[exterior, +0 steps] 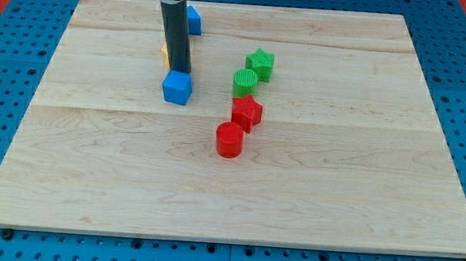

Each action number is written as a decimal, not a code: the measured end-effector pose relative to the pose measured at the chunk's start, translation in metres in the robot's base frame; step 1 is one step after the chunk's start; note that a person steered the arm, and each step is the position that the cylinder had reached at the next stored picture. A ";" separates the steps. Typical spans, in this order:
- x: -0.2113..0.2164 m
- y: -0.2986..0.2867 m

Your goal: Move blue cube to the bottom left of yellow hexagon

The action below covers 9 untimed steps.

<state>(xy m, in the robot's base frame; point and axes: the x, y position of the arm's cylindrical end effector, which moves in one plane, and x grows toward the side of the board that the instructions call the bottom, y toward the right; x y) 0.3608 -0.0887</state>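
The blue cube point(177, 87) sits on the wooden board point(230, 171), left of centre. My tip point(179, 71) stands right at the cube's top edge, touching or nearly touching it. The dark rod hides most of the yellow hexagon point(165, 57); only a thin yellow sliver shows at the rod's left side, just above and left of the blue cube. A second blue block point(194, 20) lies near the view's top, partly behind the rod; its shape is unclear.
A green star point(261, 63) and a green cylinder point(245, 82) lie right of the blue cube. A red star point(247, 112) and a red cylinder point(229, 139) lie below them. A blue pegboard point(5, 90) surrounds the board.
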 end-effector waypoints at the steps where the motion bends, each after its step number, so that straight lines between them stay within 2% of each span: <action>1: -0.007 0.000; 3: 0.006 0.045; 4: 0.041 0.044; 6: 0.049 -0.019; 7: 0.056 -0.010; 8: 0.070 -0.039; 9: 0.058 -0.054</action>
<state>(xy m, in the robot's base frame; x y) 0.4190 -0.1431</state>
